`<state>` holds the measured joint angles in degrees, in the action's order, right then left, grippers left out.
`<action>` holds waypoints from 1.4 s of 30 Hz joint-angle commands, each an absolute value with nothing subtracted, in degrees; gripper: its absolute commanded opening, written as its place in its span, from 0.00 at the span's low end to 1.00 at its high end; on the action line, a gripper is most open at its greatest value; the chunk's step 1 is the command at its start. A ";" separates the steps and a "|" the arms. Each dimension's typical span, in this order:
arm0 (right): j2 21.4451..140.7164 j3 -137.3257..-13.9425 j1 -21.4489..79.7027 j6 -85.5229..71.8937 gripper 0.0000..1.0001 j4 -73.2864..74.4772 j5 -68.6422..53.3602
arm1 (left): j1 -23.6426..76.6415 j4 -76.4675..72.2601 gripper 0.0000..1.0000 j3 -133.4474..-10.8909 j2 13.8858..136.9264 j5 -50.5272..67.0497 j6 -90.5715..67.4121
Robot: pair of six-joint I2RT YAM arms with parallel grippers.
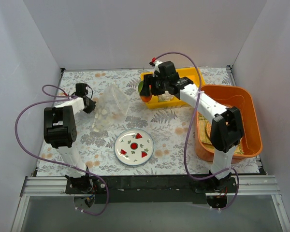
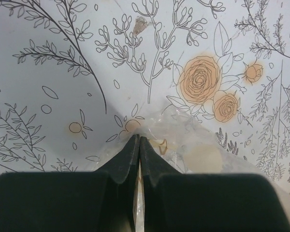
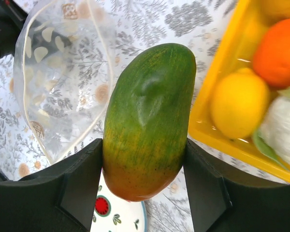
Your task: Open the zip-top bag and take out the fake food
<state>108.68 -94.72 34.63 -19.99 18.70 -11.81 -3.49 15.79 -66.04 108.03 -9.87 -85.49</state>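
The clear zip-top bag [image 1: 111, 107] lies open on the floral cloth, left of centre, with small pale pieces [image 1: 102, 116] inside. My left gripper [image 1: 91, 104] is shut on the bag's edge [image 2: 183, 140], with plastic pinched between its fingertips [image 2: 139, 140]. My right gripper [image 1: 146, 91] is shut on a green and orange mango [image 3: 150, 121], held above the cloth beside the yellow tray [image 1: 193, 75]. The bag's open mouth [image 3: 63, 82] and pale pieces [image 3: 41, 50] show in the right wrist view. A lemon [image 3: 239, 108] and an orange [image 3: 280, 50] lie in the tray [image 3: 217, 130].
A white plate [image 1: 134, 147] with red fruit motifs sits near the front centre. A large orange bin [image 1: 246, 111] stands at the right. A whitish leafy item [image 3: 282, 130] also lies in the tray. White walls enclose three sides.
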 commanded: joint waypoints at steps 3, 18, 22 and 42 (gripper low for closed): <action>103.18 -95.97 27.18 -14.94 0.16 25.65 -0.73 | -4.39 19.95 0.00 -69.26 106.62 -8.70 -82.27; 126.28 -119.26 19.95 -12.57 0.42 34.27 19.24 | -4.39 19.69 0.19 -71.02 99.15 -2.02 -79.63; 128.14 -120.94 19.34 -12.65 0.69 34.98 19.43 | -4.31 19.86 0.30 -71.46 97.30 -1.67 -78.58; 115.15 -113.92 22.58 -14.41 0.96 33.40 15.56 | -1.94 18.63 0.73 -71.02 88.51 4.75 -78.13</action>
